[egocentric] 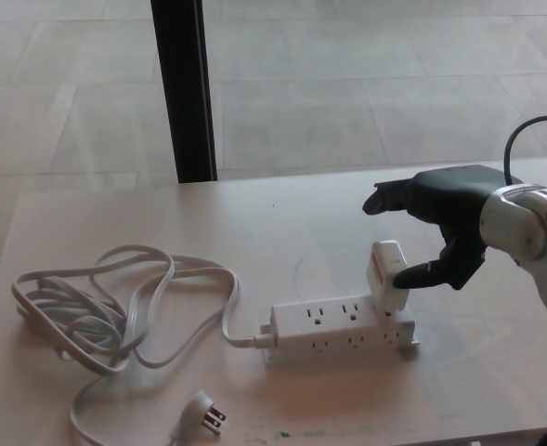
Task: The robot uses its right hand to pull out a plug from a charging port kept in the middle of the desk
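Right hand (440, 228): forearm cut by the picture's right edge; the black cable arching above the wrist also leaves there. Whether the lower fingertip (410, 275) touches the white plug (388, 277) or sits just beside it cannot be told. The plug's prongs are hidden inside the power strip (343, 327). Left of the strip, the loops of the coiled cord (106, 311) overlap, their order unclear. Desk (254, 223): near edge and right side cut off. The black post (185, 88) beyond the desk is cut by the top edge.

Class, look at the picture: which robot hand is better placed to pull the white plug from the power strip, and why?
The right robot hand: it is open, its thumb tip at the white plug standing in the power strip. The left hand is out of view.
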You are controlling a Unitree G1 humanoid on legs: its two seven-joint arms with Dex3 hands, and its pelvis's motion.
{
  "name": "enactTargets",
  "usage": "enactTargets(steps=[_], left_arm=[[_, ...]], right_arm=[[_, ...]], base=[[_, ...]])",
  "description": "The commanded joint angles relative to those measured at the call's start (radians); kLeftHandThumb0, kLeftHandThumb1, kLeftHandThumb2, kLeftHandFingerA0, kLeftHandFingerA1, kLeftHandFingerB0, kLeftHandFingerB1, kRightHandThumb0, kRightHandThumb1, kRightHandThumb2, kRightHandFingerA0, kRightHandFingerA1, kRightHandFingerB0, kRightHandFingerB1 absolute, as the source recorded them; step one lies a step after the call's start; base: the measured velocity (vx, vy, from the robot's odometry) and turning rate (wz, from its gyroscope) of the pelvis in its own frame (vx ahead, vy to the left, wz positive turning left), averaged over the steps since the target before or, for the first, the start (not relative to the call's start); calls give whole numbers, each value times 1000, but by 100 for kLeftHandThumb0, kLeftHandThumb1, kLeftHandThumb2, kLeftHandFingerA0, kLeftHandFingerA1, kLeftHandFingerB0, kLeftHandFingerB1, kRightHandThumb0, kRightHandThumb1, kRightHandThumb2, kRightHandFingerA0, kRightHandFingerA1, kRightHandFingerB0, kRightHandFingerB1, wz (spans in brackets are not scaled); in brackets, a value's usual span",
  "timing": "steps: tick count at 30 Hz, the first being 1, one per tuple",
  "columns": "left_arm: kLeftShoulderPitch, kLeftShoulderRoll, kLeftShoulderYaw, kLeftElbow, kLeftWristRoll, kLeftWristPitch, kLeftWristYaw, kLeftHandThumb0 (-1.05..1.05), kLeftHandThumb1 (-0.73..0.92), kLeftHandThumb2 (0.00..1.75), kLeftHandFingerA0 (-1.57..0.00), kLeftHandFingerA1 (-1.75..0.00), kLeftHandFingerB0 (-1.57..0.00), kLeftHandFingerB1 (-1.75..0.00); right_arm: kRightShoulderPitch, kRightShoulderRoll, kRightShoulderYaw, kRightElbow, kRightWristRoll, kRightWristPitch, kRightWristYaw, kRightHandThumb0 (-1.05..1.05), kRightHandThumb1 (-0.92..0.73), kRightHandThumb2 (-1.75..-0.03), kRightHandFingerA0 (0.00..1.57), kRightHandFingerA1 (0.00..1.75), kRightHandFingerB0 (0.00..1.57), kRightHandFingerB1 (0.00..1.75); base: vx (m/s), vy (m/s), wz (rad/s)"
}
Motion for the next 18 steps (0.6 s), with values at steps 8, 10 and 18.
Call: enactTargets(steps=[8, 10, 18], left_arm=[[6, 23, 1, -18, -7, 21, -15, -68, 92, 70, -29, -61, -16, -47], [5, 24, 1, -16, -5, 24, -11, -69, 92, 70, -30, -61, -15, -47], [11, 20, 15, -32, -19, 44, -23, -70, 92, 68, -28, -58, -15, -45]], right_arm=[[-10, 33, -12, 7, -51, -5, 26, -99, -55, -93, 84, 135, 10, 42], [-6, 37, -8, -1, -62, 11, 36, -101, -56, -93, 80, 130, 12, 40], [11, 35, -14, -1, -75, 16, 49, -93, -51, -92, 89, 137, 9, 42]], base=[[0, 0, 0], [0, 0, 0], [0, 0, 0]])
